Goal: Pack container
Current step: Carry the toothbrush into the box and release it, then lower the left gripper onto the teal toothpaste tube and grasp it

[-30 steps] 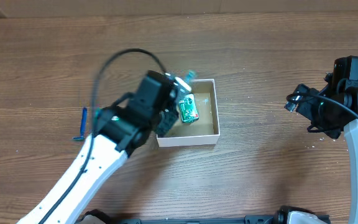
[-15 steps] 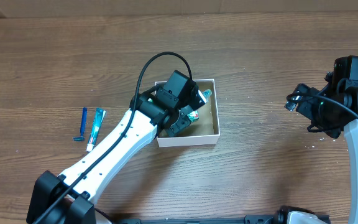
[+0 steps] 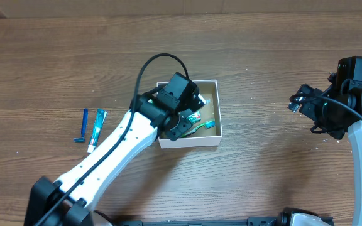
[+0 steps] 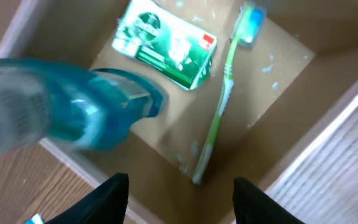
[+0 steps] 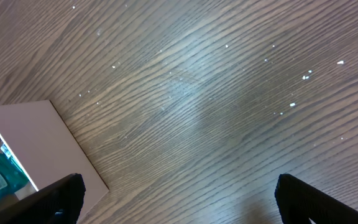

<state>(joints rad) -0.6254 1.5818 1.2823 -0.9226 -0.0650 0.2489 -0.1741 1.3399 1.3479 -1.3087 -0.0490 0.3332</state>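
Cardboard box (image 3: 193, 141) sits mid-table (image 3: 281, 56) with a green packet (image 4: 166, 50) and toothbrush (image 4: 219, 112) inside. We judge packing partway done, and the razor (image 3: 84, 122) and tube (image 3: 97, 129) to its left need picking next. Left tool (image 4: 180, 186) hovers over the box, wide and empty; right tool (image 5: 179, 193) is likewise wide and empty, well apart.

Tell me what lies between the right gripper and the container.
Nothing but bare wooden tabletop; the overhead view shows that stretch between the right gripper and the container clear.

No text reads clearly. Packet (image 4: 166, 53): white print, red mark, all blurred. Bottle (image 5: 2, 177) label print too small.
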